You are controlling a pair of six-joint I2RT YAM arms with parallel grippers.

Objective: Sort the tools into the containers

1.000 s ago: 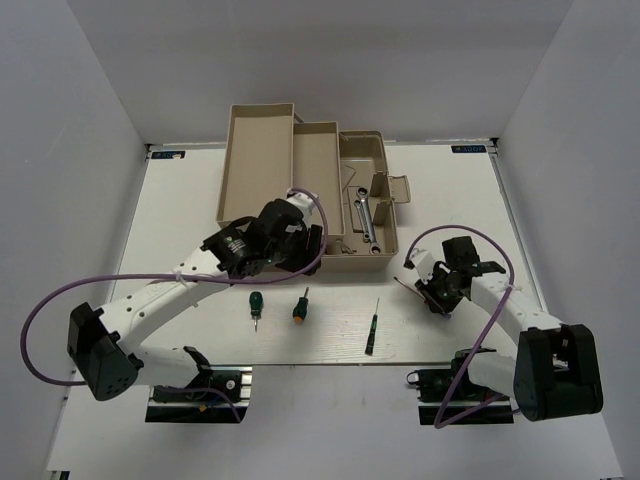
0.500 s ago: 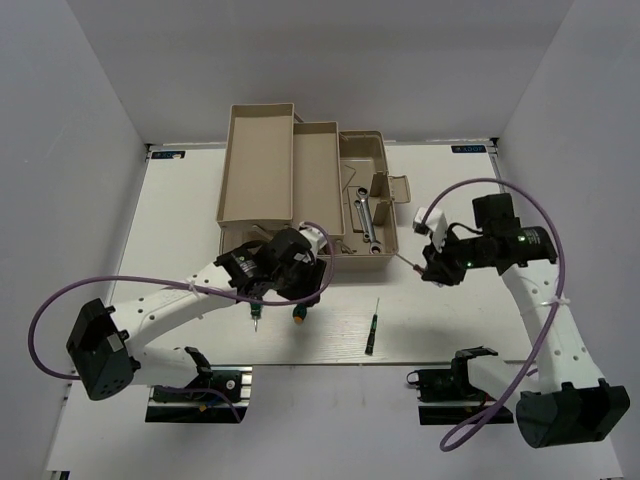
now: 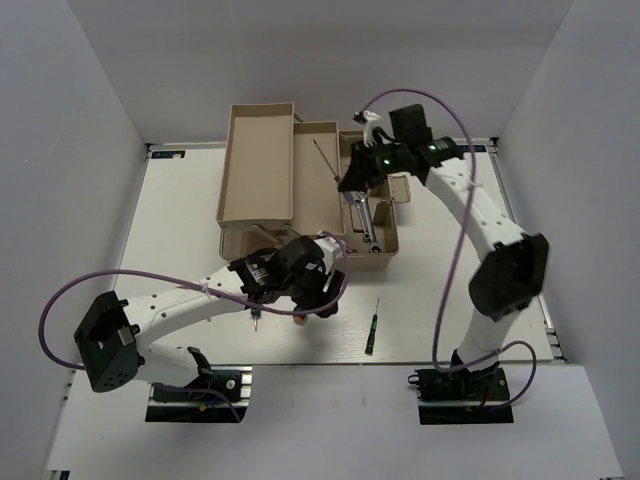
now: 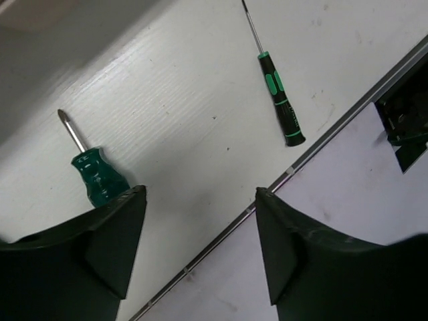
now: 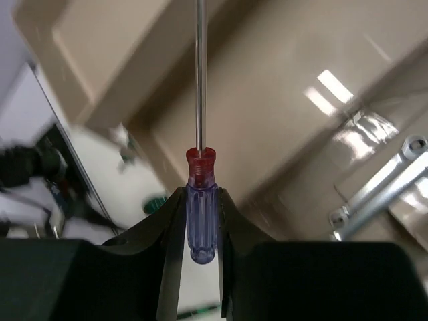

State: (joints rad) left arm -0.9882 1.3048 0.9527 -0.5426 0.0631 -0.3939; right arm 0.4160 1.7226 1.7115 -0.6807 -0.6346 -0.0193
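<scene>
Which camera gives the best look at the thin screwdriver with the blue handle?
The right wrist view: the blue-handled screwdriver fills the centre, clamped in the right gripper, with its red collar and shaft clear. The top view shows only its thin shaft, red collar and part of its handle poking out over the beige trays. The left wrist view does not show it.
</scene>
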